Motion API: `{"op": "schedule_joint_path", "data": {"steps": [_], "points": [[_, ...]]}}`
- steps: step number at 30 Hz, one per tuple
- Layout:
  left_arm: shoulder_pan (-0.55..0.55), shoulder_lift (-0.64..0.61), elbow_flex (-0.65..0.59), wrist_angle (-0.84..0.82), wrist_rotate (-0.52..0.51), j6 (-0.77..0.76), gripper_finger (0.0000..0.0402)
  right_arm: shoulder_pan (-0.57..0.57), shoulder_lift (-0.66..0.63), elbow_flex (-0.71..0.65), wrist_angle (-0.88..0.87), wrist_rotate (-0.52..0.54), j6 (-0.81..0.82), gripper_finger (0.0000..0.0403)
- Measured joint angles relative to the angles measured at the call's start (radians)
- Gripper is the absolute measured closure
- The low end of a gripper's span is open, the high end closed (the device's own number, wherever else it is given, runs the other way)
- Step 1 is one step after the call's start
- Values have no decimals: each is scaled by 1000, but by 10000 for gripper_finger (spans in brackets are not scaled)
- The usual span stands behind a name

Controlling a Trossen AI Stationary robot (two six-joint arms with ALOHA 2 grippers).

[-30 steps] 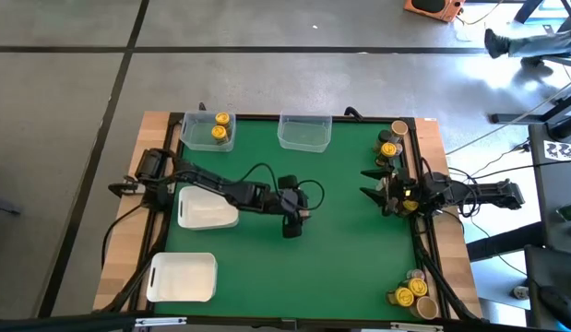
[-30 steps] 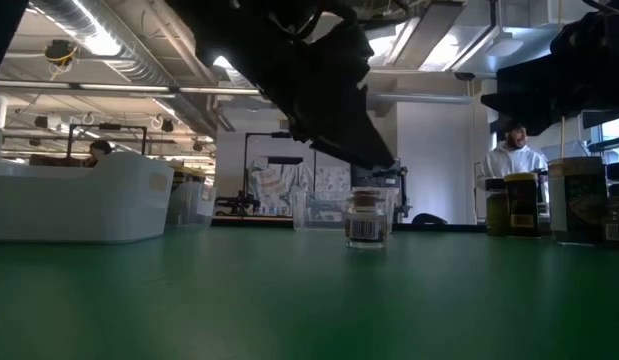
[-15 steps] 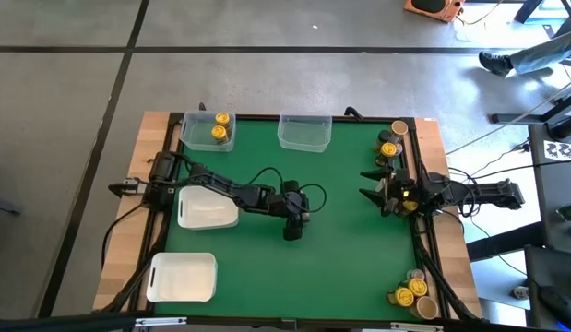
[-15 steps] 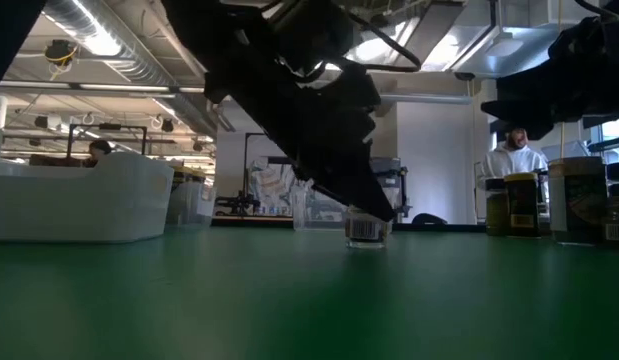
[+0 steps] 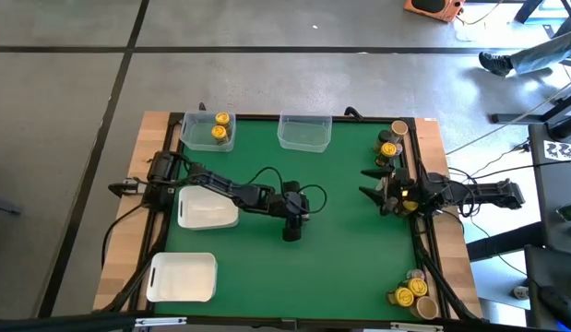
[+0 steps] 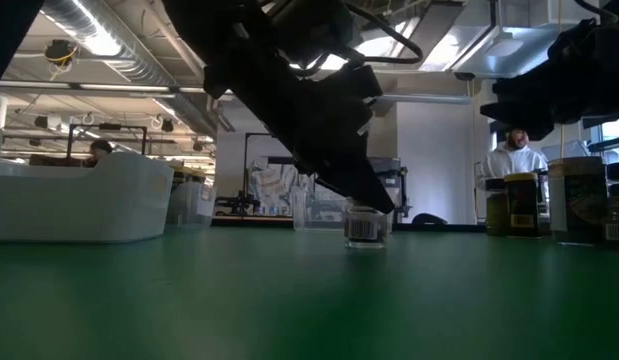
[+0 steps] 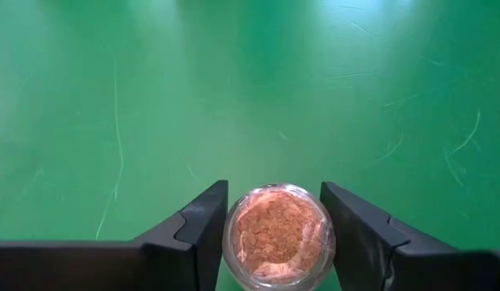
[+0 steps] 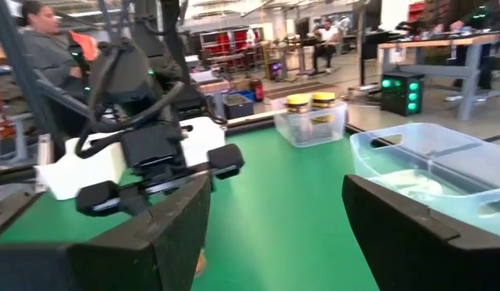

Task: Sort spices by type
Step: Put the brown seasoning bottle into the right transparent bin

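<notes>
My left pincer [image 7: 274, 234] has come down around the brown spice jar [image 7: 278, 236], fingers snug against it.

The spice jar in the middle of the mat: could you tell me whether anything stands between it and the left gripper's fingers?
Nothing visible does. In the left wrist view the spice jar sits directly between the left gripper fingers, touching them on each side. The right gripper waits near the table's right edge.
</notes>
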Motion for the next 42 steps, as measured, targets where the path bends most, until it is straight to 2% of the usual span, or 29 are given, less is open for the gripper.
{"op": "schedule_joint_path", "data": {"steps": [6, 10, 20, 27, 34, 37, 42], "points": [[4, -18, -1, -18, -39, 6, 232, 0, 1, 0, 1, 5, 11, 123], [34, -78, -1, -4, -96, 42, 226, 0, 1, 0, 4, 33, 11, 123], [178, -166, 1, 85, -235, 131, 228, 0, 1, 0, 2, 38, 18, 123], [311, -165, 1, 76, -238, 48, 228, 0, 1, 1, -3, 42, 28, 123], [424, -162, 1, 132, -230, 50, 228, 0, 1, 1, -4, 43, 29, 123], [478, -158, 1, 153, -193, 96, 228, 0, 1, 1, -5, 43, 28, 123], [580, -157, 16, 140, -98, 69, 228, 0, 1, 1, -6, 43, 28, 123]]}}
